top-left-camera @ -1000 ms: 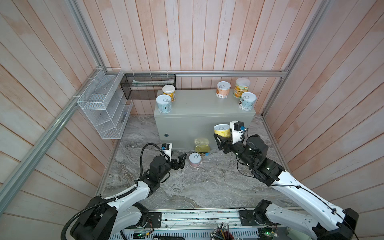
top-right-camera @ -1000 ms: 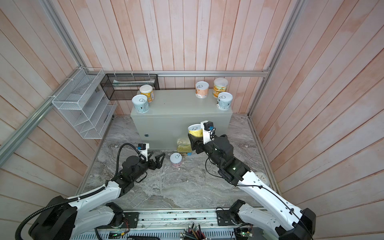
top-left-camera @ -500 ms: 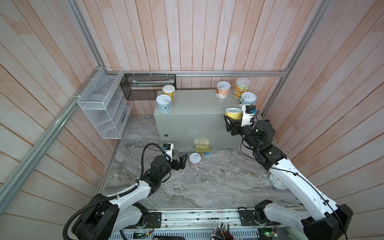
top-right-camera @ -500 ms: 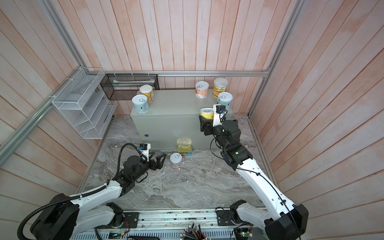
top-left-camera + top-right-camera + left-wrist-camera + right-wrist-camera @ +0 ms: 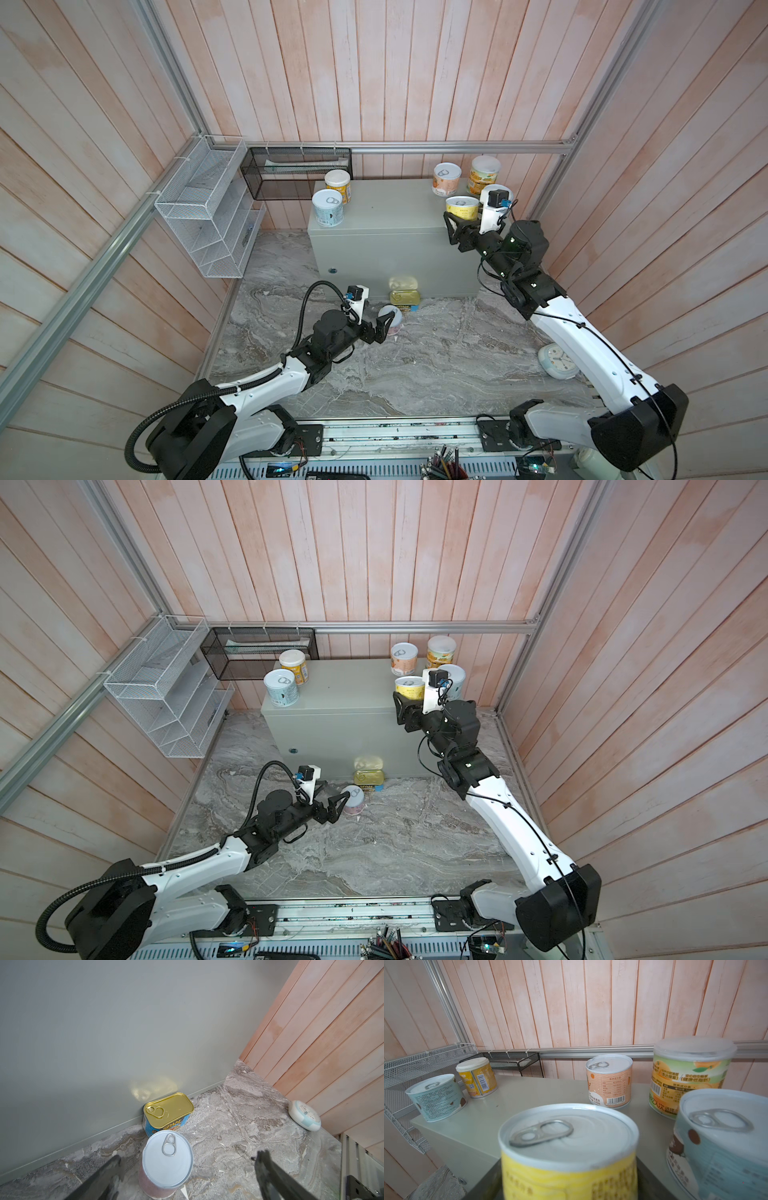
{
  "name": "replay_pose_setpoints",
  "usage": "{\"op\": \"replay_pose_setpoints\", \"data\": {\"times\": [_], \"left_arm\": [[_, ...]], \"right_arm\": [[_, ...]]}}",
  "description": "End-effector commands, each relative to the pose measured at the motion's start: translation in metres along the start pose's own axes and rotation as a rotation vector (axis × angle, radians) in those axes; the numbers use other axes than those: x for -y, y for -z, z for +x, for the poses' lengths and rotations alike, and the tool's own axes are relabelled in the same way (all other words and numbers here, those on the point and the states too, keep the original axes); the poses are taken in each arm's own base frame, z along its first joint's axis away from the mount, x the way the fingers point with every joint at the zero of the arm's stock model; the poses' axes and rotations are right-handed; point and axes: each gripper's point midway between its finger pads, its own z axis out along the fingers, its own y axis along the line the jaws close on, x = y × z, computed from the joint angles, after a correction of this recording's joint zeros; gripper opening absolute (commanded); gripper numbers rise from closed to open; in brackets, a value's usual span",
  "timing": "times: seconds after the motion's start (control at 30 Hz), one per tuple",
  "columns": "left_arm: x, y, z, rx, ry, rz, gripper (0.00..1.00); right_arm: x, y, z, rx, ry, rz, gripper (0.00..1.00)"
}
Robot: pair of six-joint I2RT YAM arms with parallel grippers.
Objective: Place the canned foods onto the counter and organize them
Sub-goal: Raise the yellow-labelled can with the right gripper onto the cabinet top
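Already, five of the canned foods are being shown standing upright on the counter [image 5: 386, 216], while three are being left to go. At the counter's left end, a pale blue can [image 5: 328, 208] and a white-lidded yellow can [image 5: 338, 186] are being kept side by side. On the marble in front of the counter, a pink can [image 5: 394, 321] is being straddled by the left gripper [image 5: 386, 327]. Its jaws are being held spread wide, one to either side, and no contact is being shown in the left wrist view. Just beside the pink can, a gold-topped tin [image 5: 404, 298] is being left against the foot of the counter's front face. Toward the counter's right rear, an orange can [image 5: 446, 179] is being stored. Over the counter's front right area, a yellow can [image 5: 462, 207] is being clamped at its sides by the right gripper [image 5: 461, 218]; whether its base is being rested on the top cannot be told. Near the counter's right edge, a tall lidded can [image 5: 484, 174] and a second pale blue can [image 5: 720, 1136] are being kept. By this count the job is being carried past its midpoint: one placement is being finished and two pickups are being awaited.
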Motion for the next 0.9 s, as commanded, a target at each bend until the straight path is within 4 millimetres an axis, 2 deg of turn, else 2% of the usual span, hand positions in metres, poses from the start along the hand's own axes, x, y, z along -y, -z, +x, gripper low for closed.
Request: {"op": "replay_pose_setpoints", "data": {"times": [0.0, 0.47, 0.87], "left_arm": [[0.001, -0.001, -0.003, 0.008, -0.028, -0.001, 1.0], [-0.011, 0.0, -0.002, 0.016, -0.031, -0.065, 1.0], [-0.014, 0.002, -0.003, 0.023, -0.016, -0.084, 1.0]], "right_arm": [[-0.007, -0.001, -0.05, 0.171, 0.059, -0.039, 0.63], [0.014, -0.04, -0.026, 0.162, 0.141, 0.018, 0.63], [0.04, -0.067, -0.003, 0.13, 0.096, 0.054, 0.64]]}}
